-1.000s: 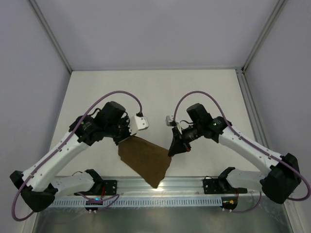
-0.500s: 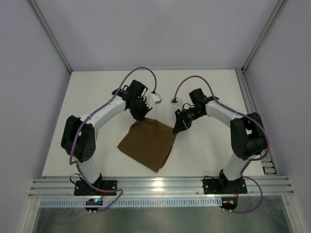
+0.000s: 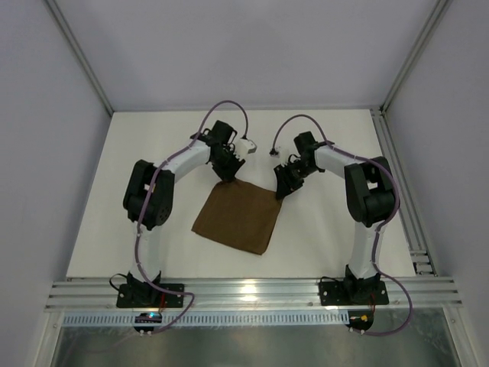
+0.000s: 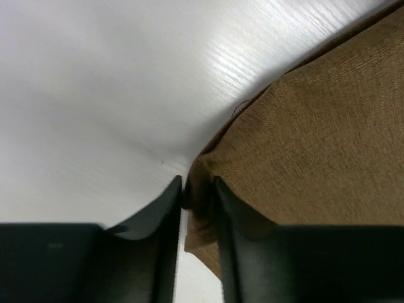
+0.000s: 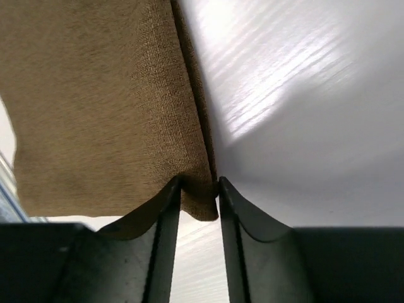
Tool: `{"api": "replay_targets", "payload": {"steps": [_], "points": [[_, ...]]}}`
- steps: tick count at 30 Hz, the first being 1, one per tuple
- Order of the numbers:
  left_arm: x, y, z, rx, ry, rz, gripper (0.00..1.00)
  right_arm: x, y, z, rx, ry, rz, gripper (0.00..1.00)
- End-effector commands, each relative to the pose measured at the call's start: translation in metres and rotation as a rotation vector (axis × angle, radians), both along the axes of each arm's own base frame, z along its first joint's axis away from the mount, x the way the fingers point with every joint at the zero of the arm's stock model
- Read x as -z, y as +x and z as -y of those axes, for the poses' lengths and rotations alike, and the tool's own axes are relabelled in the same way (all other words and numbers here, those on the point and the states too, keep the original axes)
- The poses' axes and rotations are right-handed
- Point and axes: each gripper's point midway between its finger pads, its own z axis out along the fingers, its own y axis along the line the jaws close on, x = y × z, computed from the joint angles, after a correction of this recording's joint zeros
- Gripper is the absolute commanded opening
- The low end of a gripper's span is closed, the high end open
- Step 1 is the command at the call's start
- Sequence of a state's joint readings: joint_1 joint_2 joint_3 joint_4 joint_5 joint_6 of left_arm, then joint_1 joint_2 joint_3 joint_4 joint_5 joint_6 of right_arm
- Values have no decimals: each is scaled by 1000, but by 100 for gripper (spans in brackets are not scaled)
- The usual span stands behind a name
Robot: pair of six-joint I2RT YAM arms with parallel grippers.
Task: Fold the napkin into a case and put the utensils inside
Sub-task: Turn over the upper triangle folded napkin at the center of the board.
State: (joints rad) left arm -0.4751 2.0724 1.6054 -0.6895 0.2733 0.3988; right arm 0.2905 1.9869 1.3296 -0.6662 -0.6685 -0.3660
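Where the napkin (image 3: 235,218) lies: flat on the table (image 3: 153,153), about midway across, turned a little off square. Its far edge runs between my two pincers and one corner points at the front rail (image 3: 252,290).
Left side: my left pincer (image 3: 229,174) is down on the far-left corner. The jaws stand slightly parted with the puckered corner between them. I judge the hold slack, not a firm pinch.
Right side: my right pincer (image 3: 281,189) is down on the far-right corner. The jaws are likewise slightly parted, straddling the corner tip, and bare table shows in the gap just beyond it.
Handling: soft, matte, woven cloth. I judge it light and limp, so it will drape and crease rather than keep a shape. The coarse weave should give my pads fair purchase. It is not fragile.
Where to take hold: at a corner or along an edge, with one pad slipped under. Taking two corners together should keep that edge straight for a fold.
Edge detail: the right wrist view shows a narrow doubled strip along one edge. Whether it is a hem or a fold I cannot tell.
Case: not yet formed.
Utensils: none in any view.
Open room: bare table on every side of the cloth, broadest toward the right and the left.
Limits: the front rail near the pointing corner, the side track (image 3: 393,183) along the table's right edge, and the walls (image 3: 46,115) left, right and far. My own forearms flank the cloth.
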Motion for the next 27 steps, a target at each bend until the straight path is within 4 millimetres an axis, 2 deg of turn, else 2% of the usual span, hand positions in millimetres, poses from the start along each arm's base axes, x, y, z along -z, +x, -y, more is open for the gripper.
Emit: {"api": "replay_targets", "payload": {"steps": [1, 3, 5, 7, 8, 9, 10, 11, 12, 13, 14, 15, 16, 17, 18, 19, 20, 21, 22, 23, 24, 25, 26, 27], "points": [[-3, 24, 8, -7, -34, 53, 33, -1, 22, 10, 53, -78, 46, 36], [-2, 29, 7, -18, -38, 62, 39, -2, 29, 14, 75, -106, 74, 45], [-13, 35, 8, -34, -71, 83, 48, -8, 36, 17, 94, -125, 114, 56], [-24, 39, 3, -55, -89, 101, 55, -22, 42, 19, 108, -126, 165, 57], [-38, 43, 1, -67, -99, 132, 56, -28, 46, 21, 119, -134, 191, 57], [-43, 45, -3, -77, -103, 145, 56, -42, 49, 22, 130, -127, 232, 57], [-51, 46, -5, -88, -110, 161, 57, -46, 49, 23, 145, -129, 242, 57], [-67, 48, -8, -107, -116, 197, 58, -55, 53, 22, 161, -121, 280, 57], [-74, 48, -11, -117, -118, 218, 58, -72, 56, 27, 194, -131, 336, 57], [-75, 45, -14, -127, -114, 222, 58, -72, 52, 31, 216, -143, 344, 57], [-91, 43, -15, -146, -133, 251, 58, -79, 55, 32, 267, -143, 372, 57], [-94, 39, -16, -152, -141, 256, 57, -92, 54, 37, 317, -183, 428, 54], [-84, 28, -20, -157, -133, 229, 55, -82, 41, 39, 332, -200, 409, 52], [-92, 21, -21, -168, -150, 234, 52, -86, 36, 31, 355, -169, 417, 48], [-89, 16, -23, -175, -151, 231, 47, -88, 19, 8, 299, -93, 402, 42], [-74, 5, -28, -186, -131, 198, 44, -81, -6, 0, 262, -40, 372, 31], [-70, 0, -27, -190, -127, 190, 42, -90, -10, -18, 265, 56, 384, 26], [-67, -2, -28, -195, -120, 192, 41, -91, -25, -33, 219, 132, 368, 22], [-57, -8, -29, -191, -105, 172, 41, -89, -42, -47, 194, 186, 371, 14], [-52, -10, -26, -185, -97, 164, 41, -89, -49, -54, 191, 216, 362, 12], [-43, -10, -24, -189, -93, 147, 42, -78, -66, -57, 202, 245, 292, 10], [-37, -12, -22, -187, -90, 133, 42, -86, -65, -65, 206, 307, 319, 6], [-35, -12, -17, -181, -91, 126, 43, -83, -68, -66, 224, 326, 300, 4], [-25, -12, -15, -185, -79, 108, 45, -68, -78, -62, 251, 320, 252, 4]]}}
